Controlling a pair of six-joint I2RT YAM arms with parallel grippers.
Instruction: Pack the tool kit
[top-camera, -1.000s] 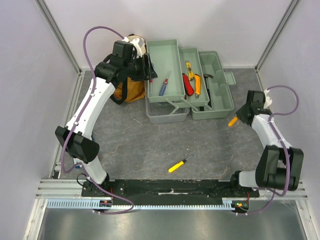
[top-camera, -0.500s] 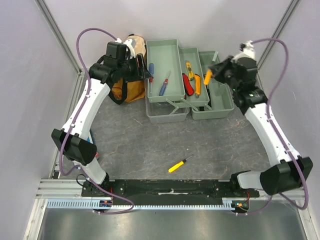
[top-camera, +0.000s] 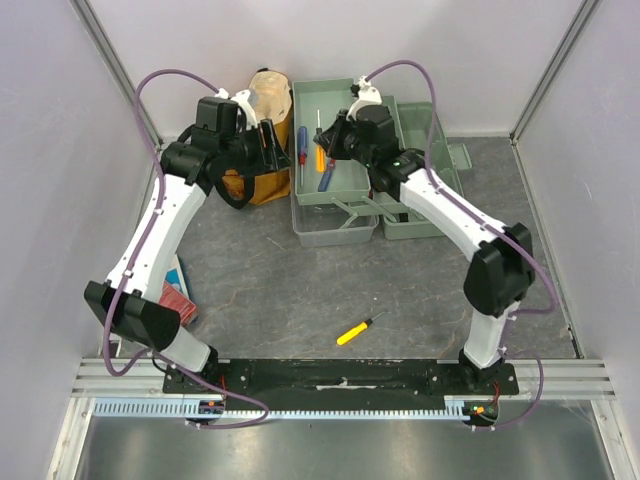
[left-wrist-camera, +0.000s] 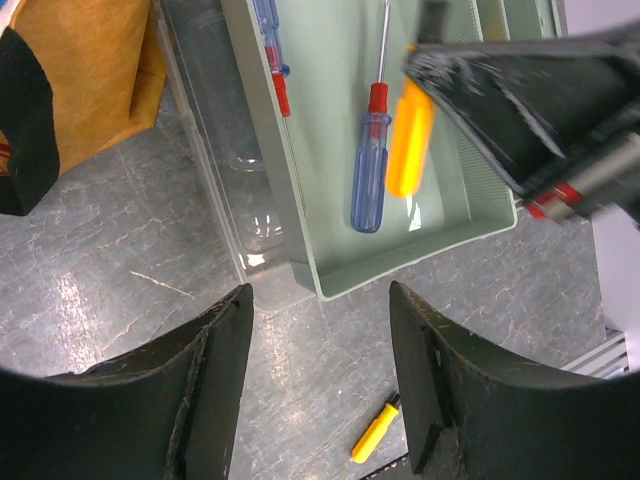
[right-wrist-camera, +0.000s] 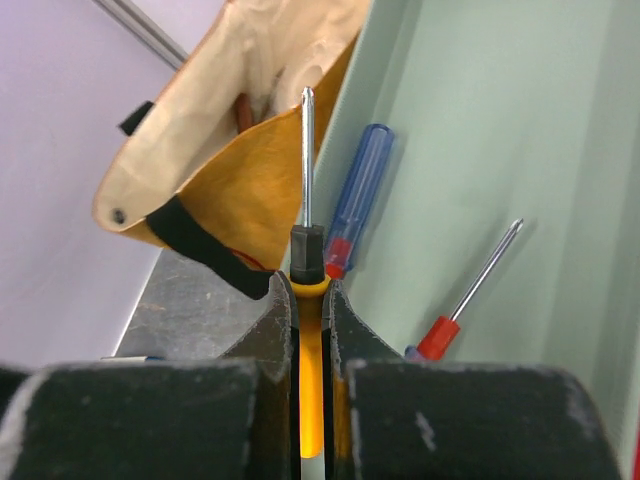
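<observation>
Spreading across the grey table (top-camera: 300, 290), the scene is crossed by two white arms that both reach to the far side. The pale green toolbox (top-camera: 447, 195) stands at the far middle of the table with its trays folded out. Its left tray (top-camera: 345, 105) lies open beside the mustard bag (top-camera: 262, 100), which sits just left of the box. A red-blue booklet (top-camera: 178, 295) lies on the table near the left edge, partly under the left arm.

The left gripper (top-camera: 270, 148) hangs above the gap between the bag and the tray. Its jaws are spread apart and hold nothing; in its wrist view the table and the tray's near corner show between them.

The right gripper (top-camera: 325, 133) reaches over the left tray, jaws clenched on the handle of a yellow-handled screwdriver (top-camera: 319, 157). In the right wrist view its bare shaft sticks out past the fingertips towards the bag. Whether it touches the tray floor I cannot tell.

Two blue-handled screwdrivers with red collars lie in that tray: one (top-camera: 301, 145) along the left wall, one (top-camera: 327, 175) near the middle, just beside the held tool. A second yellow screwdriver (top-camera: 358, 328) lies alone on the table, well apart from the box.
</observation>
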